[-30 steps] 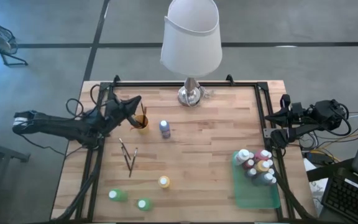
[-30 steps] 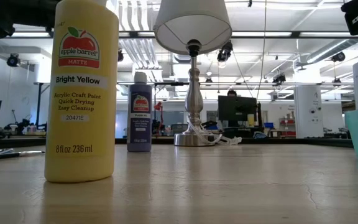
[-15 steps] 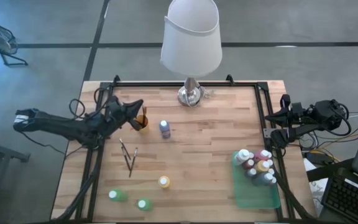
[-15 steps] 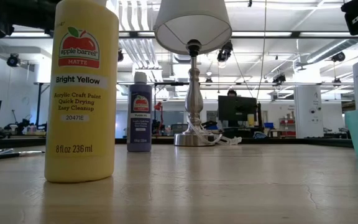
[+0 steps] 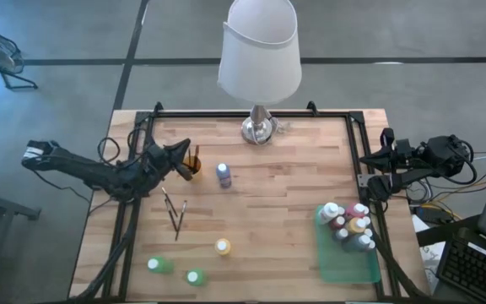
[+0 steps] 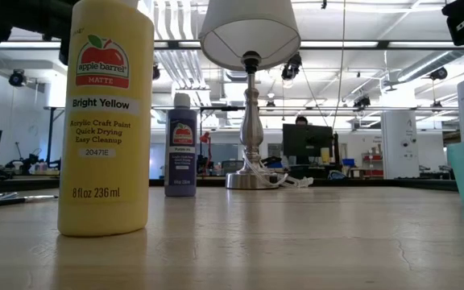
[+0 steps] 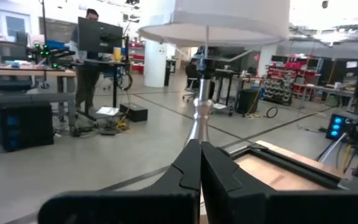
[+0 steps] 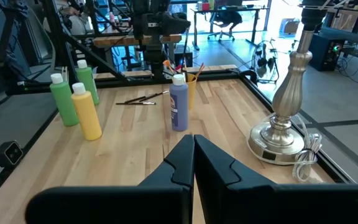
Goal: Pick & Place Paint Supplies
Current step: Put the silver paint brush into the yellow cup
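Observation:
Paint bottles stand loose on the wooden table: a purple one point(image 5: 224, 175) point(image 8: 178, 106), a yellow one point(image 5: 223, 247) point(image 6: 105, 121) and two green ones point(image 5: 159, 265) point(image 5: 195, 277). Three dark-handled brushes point(image 5: 175, 211) lie flat left of centre. An orange cup point(image 5: 194, 164) holds more brushes. Several bottles stand in the green tray point(image 5: 344, 268) at the near right. My left gripper point(image 5: 187, 147) point(image 7: 200, 145) is shut and empty, raised beside the cup. My right gripper point(image 8: 193, 142) is shut and empty at the table's right edge.
A tall lamp point(image 5: 260, 127) with a white shade stands at the far middle, its cord beside the base. A black frame point(image 5: 226, 115) runs along the table's far and side edges. Bare wood lies between the loose bottles and the tray.
My left gripper has swung a little toward the table's near edge beside the cup, staying shut. The bottles, brushes and my right arm have kept still.

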Robot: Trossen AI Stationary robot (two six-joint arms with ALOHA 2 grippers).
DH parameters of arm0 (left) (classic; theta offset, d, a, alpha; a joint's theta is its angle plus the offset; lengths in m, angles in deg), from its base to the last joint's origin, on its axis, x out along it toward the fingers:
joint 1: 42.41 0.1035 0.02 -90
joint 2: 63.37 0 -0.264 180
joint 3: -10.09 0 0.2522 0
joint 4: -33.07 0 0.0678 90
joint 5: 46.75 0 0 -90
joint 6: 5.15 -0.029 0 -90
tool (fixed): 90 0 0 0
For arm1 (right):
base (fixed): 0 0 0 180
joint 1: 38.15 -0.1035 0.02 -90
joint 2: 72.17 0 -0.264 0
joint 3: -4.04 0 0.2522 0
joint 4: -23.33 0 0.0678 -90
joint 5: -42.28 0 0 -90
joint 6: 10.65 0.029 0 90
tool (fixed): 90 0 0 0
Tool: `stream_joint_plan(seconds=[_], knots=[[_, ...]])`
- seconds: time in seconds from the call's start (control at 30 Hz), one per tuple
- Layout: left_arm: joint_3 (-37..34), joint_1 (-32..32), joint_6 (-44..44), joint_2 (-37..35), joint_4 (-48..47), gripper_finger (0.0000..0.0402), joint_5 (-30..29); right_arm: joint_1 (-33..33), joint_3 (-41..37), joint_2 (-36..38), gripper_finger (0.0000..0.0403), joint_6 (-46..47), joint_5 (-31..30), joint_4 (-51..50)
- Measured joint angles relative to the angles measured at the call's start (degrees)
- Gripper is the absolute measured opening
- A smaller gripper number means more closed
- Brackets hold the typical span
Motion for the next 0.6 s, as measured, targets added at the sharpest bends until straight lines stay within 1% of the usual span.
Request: stream_joint_plan(seconds=[0.17, 0.27, 0.4, 0.5, 0.6], knots=[[-0.63, 0.0, 3.9, 2.75, 0.02, 0.0, -5.23, -0.01, 0.0, 0.0, 0.0008, 0.0, 0.0, 0.0], [-1.99, 0.02, 8.29, 4.12, 0.63, 0.0, -5.79, -0.02, 0.0, 0.0, 0.0008, 0.01, -0.01, 0.0], [-3.89, 0.02, 11.63, 6.22, 3.58, 0.0, -7.33, 0.0, 0.0, 0.01, 0.0008, 0.02, -0.02, 0.0], [-4.46, 0.07, 12.48, 7.7, 3.82, 0.0, -9.12, -0.02, -0.01, 0.02, 0.0008, 0.02, 0.0, 0.0], [-4.59, 0.11, 12.63, 8.98, 4.67, 0.0, -9.52, -0.02, 0.0, 0.02, 0.0008, 0.02, -0.02, 0.0]])
